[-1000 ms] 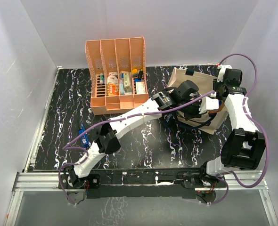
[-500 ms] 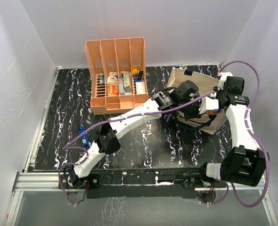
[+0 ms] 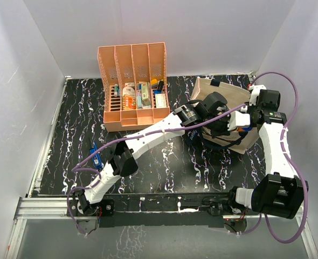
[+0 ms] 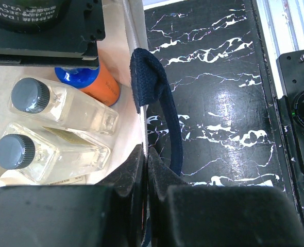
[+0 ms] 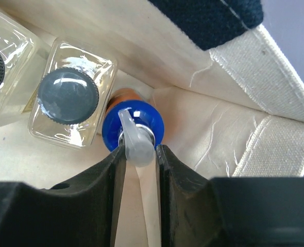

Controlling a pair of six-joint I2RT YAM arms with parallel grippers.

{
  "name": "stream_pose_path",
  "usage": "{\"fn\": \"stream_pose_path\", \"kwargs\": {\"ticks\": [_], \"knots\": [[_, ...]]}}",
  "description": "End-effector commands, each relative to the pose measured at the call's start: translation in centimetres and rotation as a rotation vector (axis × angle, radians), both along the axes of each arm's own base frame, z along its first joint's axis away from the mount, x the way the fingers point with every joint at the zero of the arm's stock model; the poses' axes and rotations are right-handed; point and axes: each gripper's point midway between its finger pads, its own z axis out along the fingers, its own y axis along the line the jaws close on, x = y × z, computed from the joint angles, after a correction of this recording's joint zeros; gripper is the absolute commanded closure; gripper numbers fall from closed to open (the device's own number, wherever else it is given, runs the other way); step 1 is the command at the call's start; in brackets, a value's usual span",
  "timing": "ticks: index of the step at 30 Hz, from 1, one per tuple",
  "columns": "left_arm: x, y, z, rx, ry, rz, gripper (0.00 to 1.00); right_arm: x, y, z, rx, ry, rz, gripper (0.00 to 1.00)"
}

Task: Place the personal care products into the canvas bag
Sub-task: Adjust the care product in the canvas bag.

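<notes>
From the top camera I read the canvas bag [image 3: 232, 96] at the far right of the table [image 3: 170, 164], with both arms reaching to its mouth. The left gripper [image 4: 146, 155] has its jaws pressed together on the bag's rim, pinching the canvas wall just beside the navy strap handle [image 4: 159, 98]. The right gripper [image 5: 139, 150] is inside the bag. Its jaws are clamped on the translucent nozzle atop the blue cap of the orange-brown bottle [image 5: 141, 121], which sits in a corner against the canvas, cap facing the right wrist camera. A clear bottle [image 4: 64, 105] with a dark grey cap lies touching it, and a second clear bottle [image 4: 46, 152] lies alongside that one. A small blue bottle [image 3: 94, 152] lies on the table by the left arm, well apart from the bag. The orange file rack [image 3: 132, 89] stands at the far edge, left of the bag.
</notes>
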Motion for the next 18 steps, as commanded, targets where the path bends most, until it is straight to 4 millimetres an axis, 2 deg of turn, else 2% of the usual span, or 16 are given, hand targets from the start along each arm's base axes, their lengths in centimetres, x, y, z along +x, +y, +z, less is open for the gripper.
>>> {"fn": "stream_pose_path", "kwargs": {"ticks": [1,4,9,11,13,18], "knots": [[-3.3,-0.1,9.2,-0.198,-0.036,-0.099,1.00,0.9,-0.9,2.2,-0.038,-0.054,-0.011,0.65],[-3.3,-0.1,9.1,-0.196,-0.035,-0.099,1.00,1.4,-0.8,3.2,-0.034,-0.080,-0.002,0.58],[-3.2,-0.1,9.3,-0.201,-0.038,-0.097,1.00,2.5,-0.8,6.0,-0.043,-0.146,0.011,0.50],[-3.2,-0.2,9.6,-0.208,-0.043,-0.093,1.00,3.1,-0.6,7.3,-0.041,-0.178,0.030,0.42],[-2.9,-0.3,10.2,-0.223,-0.053,-0.080,1.00,3.5,0.0,8.8,-0.028,-0.214,0.065,0.36],[-2.3,-0.5,11.0,-0.246,-0.078,-0.053,1.00,3.9,2.6,12.5,0.073,-0.284,0.152,0.35]]}}
